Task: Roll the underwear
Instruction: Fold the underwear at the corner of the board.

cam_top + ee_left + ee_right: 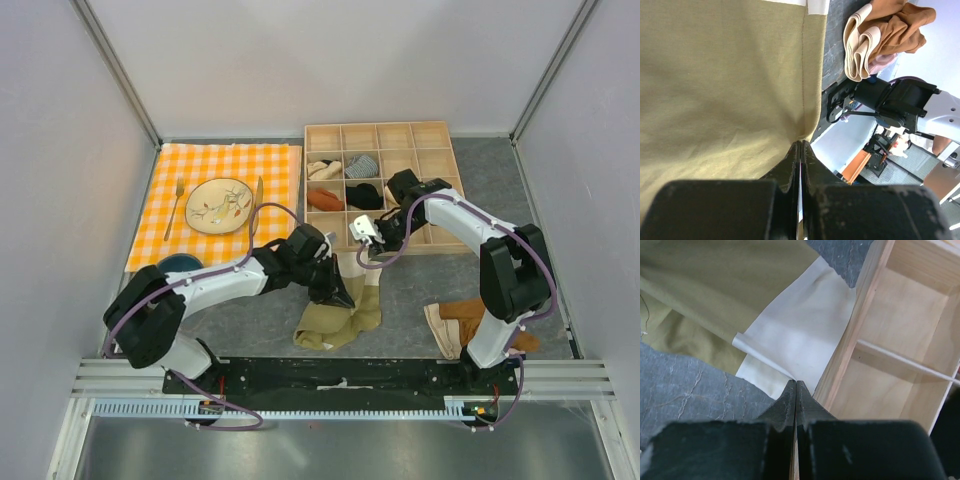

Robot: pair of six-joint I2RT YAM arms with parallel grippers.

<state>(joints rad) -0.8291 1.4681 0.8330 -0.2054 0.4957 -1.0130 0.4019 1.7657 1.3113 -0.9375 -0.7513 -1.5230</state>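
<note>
Underwear (345, 315) clamped by left tool (799, 146) at olive edge, right tool (796, 384) at cream waistband.

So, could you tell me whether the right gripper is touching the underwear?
Touching: the right wrist view shows the right gripper shut, pinching a fold of the cream waistband of the underwear.

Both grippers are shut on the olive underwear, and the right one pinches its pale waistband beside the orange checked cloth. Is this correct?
Not quite: the right gripper pinches the waistband of the underwear beside the wooden box, not the checked cloth, as the right wrist view shows. The rest holds.
</note>
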